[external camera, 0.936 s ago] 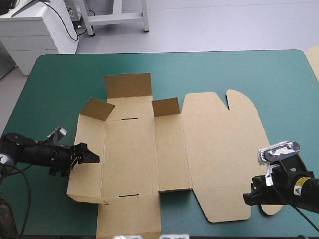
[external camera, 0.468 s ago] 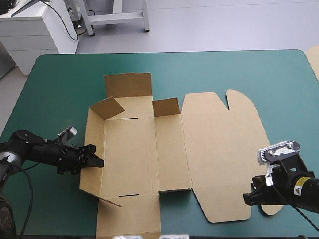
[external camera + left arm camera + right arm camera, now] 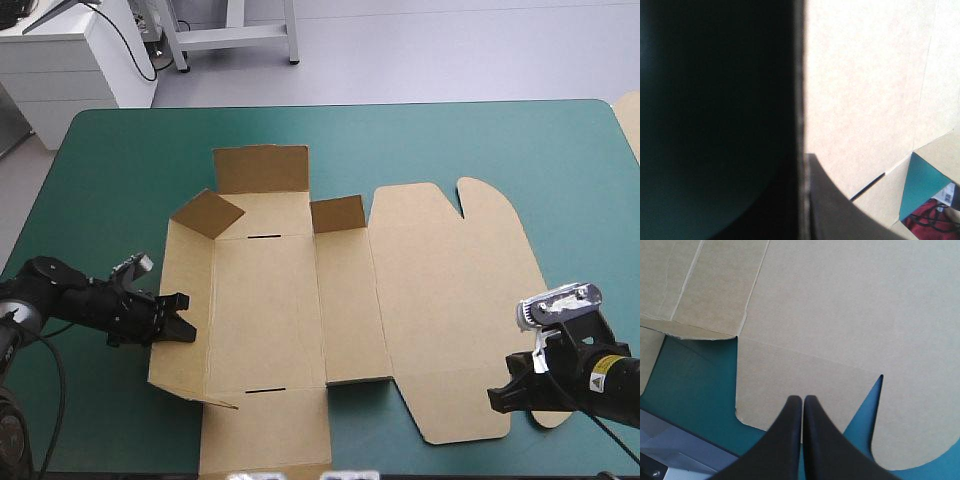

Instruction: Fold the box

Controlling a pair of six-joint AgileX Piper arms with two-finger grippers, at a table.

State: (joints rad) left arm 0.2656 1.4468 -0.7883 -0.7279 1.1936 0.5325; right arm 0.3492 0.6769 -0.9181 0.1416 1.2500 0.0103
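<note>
The brown box (image 3: 270, 300) lies as a cut sheet on the teal-green table, its wide lid (image 3: 450, 290) flat to the right. Its left wall (image 3: 182, 290) leans up and outward. My left gripper (image 3: 185, 328) is shut on that wall's outer edge. In the left wrist view the board (image 3: 865, 90) runs edge-on between the black fingers (image 3: 835, 215), with the gripper (image 3: 802, 160) pinching it. My right gripper (image 3: 497, 397) is shut with nothing in it, at the lid's near right corner. Its tips (image 3: 803, 399) hover over the lid's flap (image 3: 840, 315) beside a notch.
The back flap (image 3: 260, 170) stands upright, and two small corner flaps (image 3: 208, 212) (image 3: 338, 214) are raised. The near flap (image 3: 265, 430) reaches the table's near edge. More board (image 3: 630, 125) shows at the table's right edge. Bare cover (image 3: 480, 140) lies beyond the box.
The left gripper has gone from open to shut on the left wall. It pushed the wall inward, then drew back a little to the left, leaving it leaning outward. The sheet shifted slightly right. The right arm is unmoved.
</note>
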